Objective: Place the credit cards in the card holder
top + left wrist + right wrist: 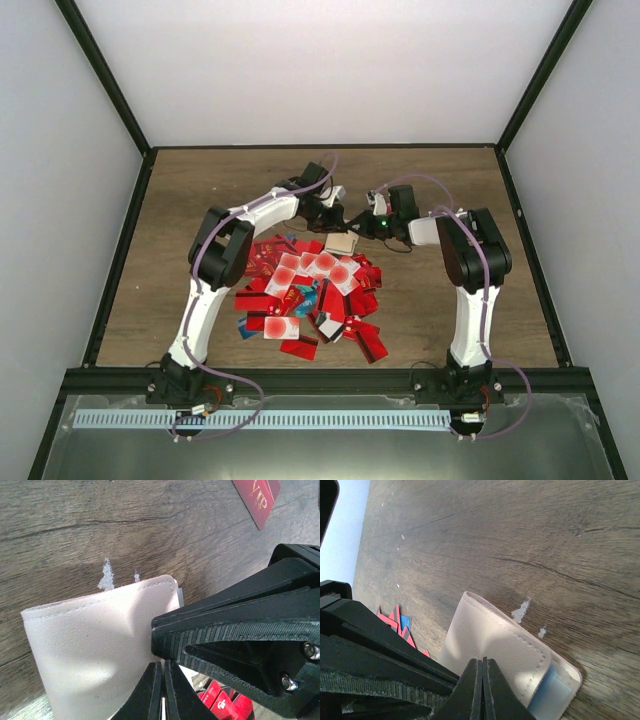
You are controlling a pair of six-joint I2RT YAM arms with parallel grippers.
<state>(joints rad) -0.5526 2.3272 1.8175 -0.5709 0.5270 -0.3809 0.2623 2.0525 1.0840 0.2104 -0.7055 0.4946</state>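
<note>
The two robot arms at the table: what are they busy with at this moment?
The left gripper and the right gripper meet, both shut, at the flat beige rectangular card holder on the wooden table, beyond the heap of mostly red plastic credit cards. A pale blue card already sits in the holder's open end; the heap lies outside it.

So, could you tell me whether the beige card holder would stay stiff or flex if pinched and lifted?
The card holder probably flexes: its stitched face shows a soft dent and curve. It looks thin and light, so a push would likely slide it across the wooden table. The blue card inside may stiffen it.
</note>
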